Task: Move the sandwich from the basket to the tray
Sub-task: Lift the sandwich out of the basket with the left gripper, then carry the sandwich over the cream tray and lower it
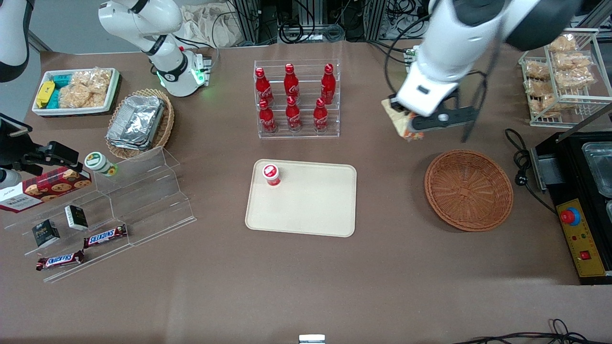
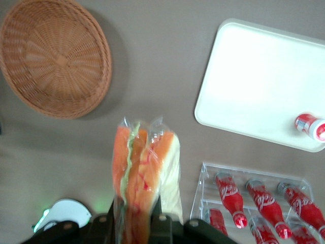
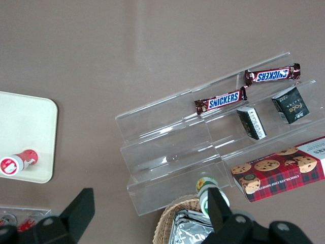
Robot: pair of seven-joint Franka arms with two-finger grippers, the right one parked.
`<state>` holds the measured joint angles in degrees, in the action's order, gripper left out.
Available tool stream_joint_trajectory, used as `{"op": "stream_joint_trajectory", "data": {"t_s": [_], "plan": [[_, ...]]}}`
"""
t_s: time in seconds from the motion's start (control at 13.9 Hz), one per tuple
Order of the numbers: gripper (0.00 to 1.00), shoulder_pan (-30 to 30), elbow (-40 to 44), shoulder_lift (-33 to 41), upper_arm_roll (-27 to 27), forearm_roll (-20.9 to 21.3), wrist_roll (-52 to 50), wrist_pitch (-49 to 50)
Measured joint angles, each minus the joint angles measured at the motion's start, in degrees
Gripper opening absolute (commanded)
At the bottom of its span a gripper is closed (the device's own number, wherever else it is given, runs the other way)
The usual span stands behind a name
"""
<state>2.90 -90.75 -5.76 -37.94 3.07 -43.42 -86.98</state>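
Observation:
My left gripper [image 1: 405, 125] is shut on the sandwich [image 1: 399, 121], a plastic-wrapped wedge of pale bread with orange-red filling, and holds it in the air above the table. In the left wrist view the sandwich [image 2: 143, 175] hangs between the black fingers [image 2: 116, 217]. The round reddish-brown basket [image 1: 468, 189] lies empty, nearer the front camera than the gripper; it also shows in the left wrist view [image 2: 53, 56]. The cream tray [image 1: 315, 200] lies at the table's middle, also seen in the left wrist view [image 2: 254, 81].
A small red-capped cup [image 1: 271, 174] stands on the tray's corner. A clear rack of red cola bottles [image 1: 296, 98] stands farther from the camera than the tray. A wire rack of bagged snacks [image 1: 564, 71] and a black control box [image 1: 581, 229] lie at the working arm's end.

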Motion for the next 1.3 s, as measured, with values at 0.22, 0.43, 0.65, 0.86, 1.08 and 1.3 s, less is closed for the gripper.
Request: {"op": "stream_joint_trajectory", "data": {"t_s": [0.22, 0.43, 0.65, 0.86, 1.08, 1.3], "plan": [[0.26, -3.9, -0.2, -9.4, -2.0, 5.5, -6.3, -8.3], [0.27, -6.6, -0.2, -18.8, -2.0, 10.7, -7.9, -14.3], [0.27, -7.4, -0.2, -26.7, -1.9, 16.2, -8.1, -19.9], [0.28, -7.8, -0.1, -33.4, -1.9, 21.3, -8.9, -25.5], [0.43, -9.2, 1.7, -39.2, -1.7, 26.9, -11.4, -28.7], [1.00, -10.1, 5.6, -43.1, -1.7, 29.6, -11.9, -28.9]]}}
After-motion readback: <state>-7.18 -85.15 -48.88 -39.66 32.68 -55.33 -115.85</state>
